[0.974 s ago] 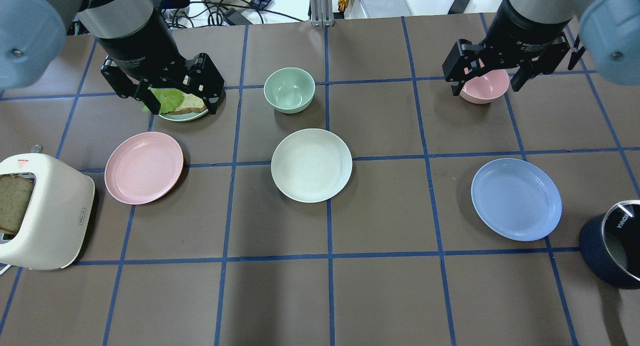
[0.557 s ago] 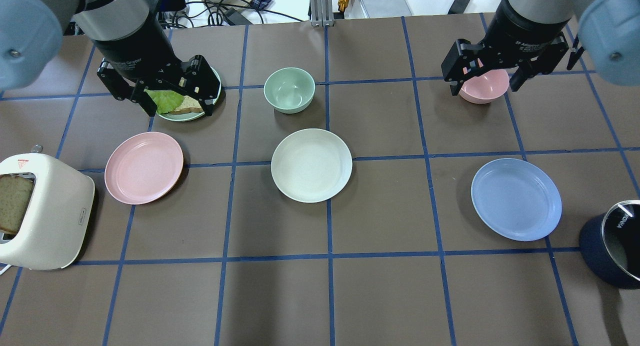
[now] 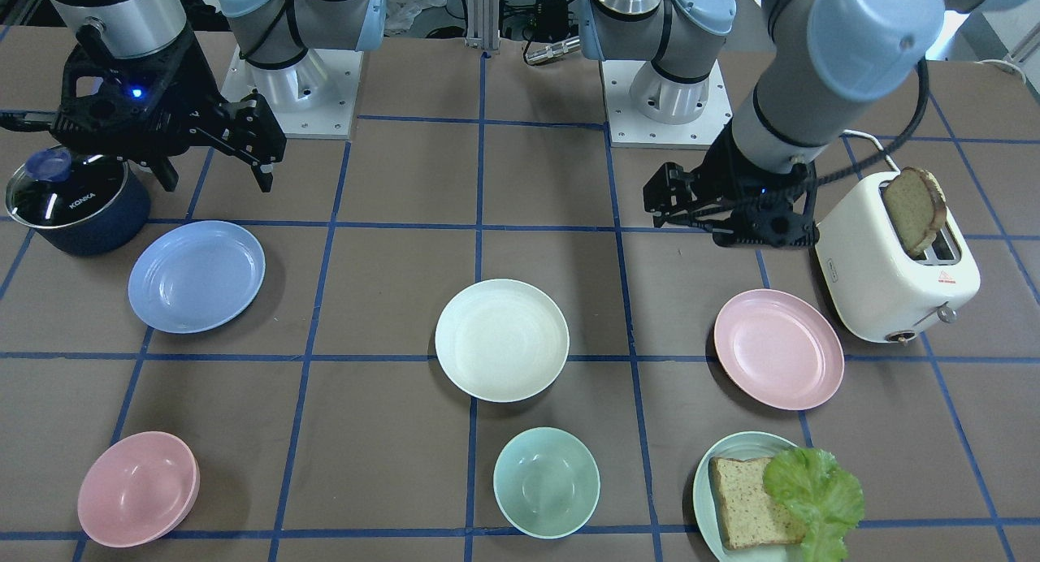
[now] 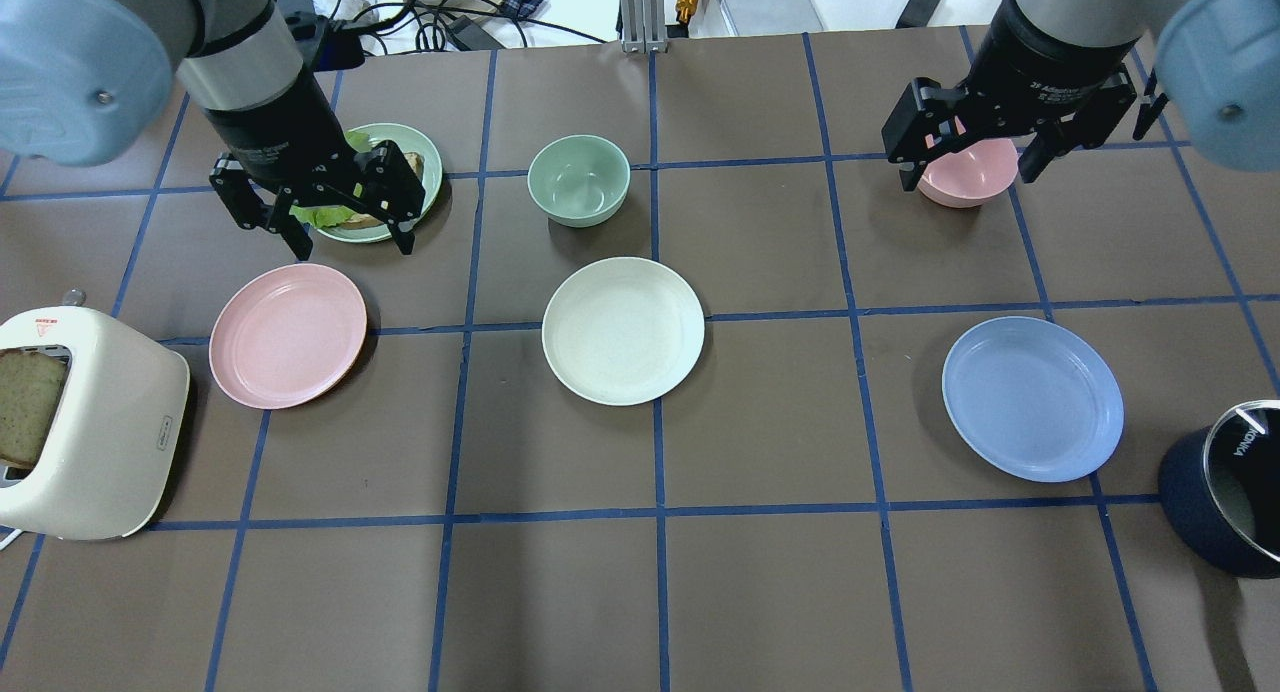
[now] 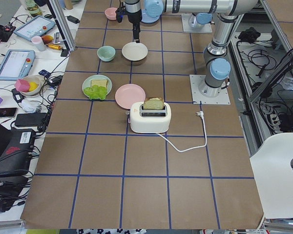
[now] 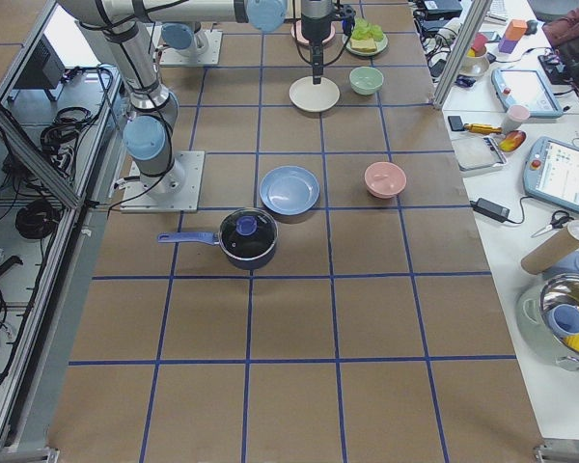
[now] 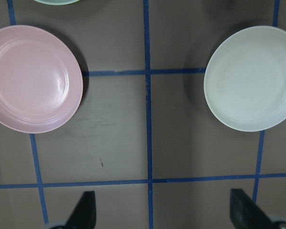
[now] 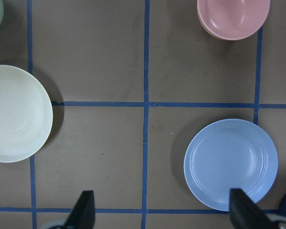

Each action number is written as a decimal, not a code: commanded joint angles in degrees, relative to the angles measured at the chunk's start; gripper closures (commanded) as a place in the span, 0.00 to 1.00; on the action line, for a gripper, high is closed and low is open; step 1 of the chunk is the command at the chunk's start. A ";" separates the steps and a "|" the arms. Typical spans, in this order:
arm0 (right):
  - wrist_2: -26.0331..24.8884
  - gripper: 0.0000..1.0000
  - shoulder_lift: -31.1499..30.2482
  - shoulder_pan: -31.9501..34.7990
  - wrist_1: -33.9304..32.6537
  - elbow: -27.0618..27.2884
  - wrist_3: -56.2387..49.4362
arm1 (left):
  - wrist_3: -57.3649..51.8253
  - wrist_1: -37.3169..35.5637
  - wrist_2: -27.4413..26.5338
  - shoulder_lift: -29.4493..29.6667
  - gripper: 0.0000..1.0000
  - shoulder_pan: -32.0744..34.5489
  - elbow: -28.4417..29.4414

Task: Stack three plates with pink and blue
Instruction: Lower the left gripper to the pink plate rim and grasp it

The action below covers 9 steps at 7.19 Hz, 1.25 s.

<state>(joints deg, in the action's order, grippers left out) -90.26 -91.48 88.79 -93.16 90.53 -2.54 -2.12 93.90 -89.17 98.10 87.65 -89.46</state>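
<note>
While left gripper (image 4: 350, 249) and right gripper (image 4: 967, 177) hang spread: pink plate (image 4: 288, 336), cream plate (image 4: 623, 331), blue plate (image 4: 1032, 399) lie apart, matte, shallow, on brown table (image 4: 760, 592), blue tape grid (image 4: 660, 452).

Pink plate (image 4: 288, 335), cream plate (image 4: 623, 330) and blue plate (image 4: 1032, 399) lie flat, well apart, unstacked.

The left arm (image 4: 245, 42) and right arm (image 4: 1065, 12) are silver-grey tubes with pale blue rounded joint caps (image 4: 70, 72), each with a small screw (image 4: 100, 97) in it. The fingers (image 4: 400, 217) are black, slim and hinged. Above them, the left gripper (image 4: 347, 234) and right gripper (image 4: 968, 172) have matte black cylindrical bodies ringed with white lettering (image 4: 1060, 89). A blue light (image 3: 136, 92) glows on the right gripper's body, and a black cable (image 3: 920, 107) loops along the left arm.
</note>
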 commanded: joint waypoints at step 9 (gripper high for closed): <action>-0.17 0.00 -0.19 -0.29 -0.70 0.26 -0.01 | -9.92 -33.84 -11.74 14.48 0.47 -6.35 -18.20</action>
<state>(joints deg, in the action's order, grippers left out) -90.09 -91.61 88.55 -93.89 90.78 -2.53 -11.44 62.91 -100.91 111.64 82.16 -106.55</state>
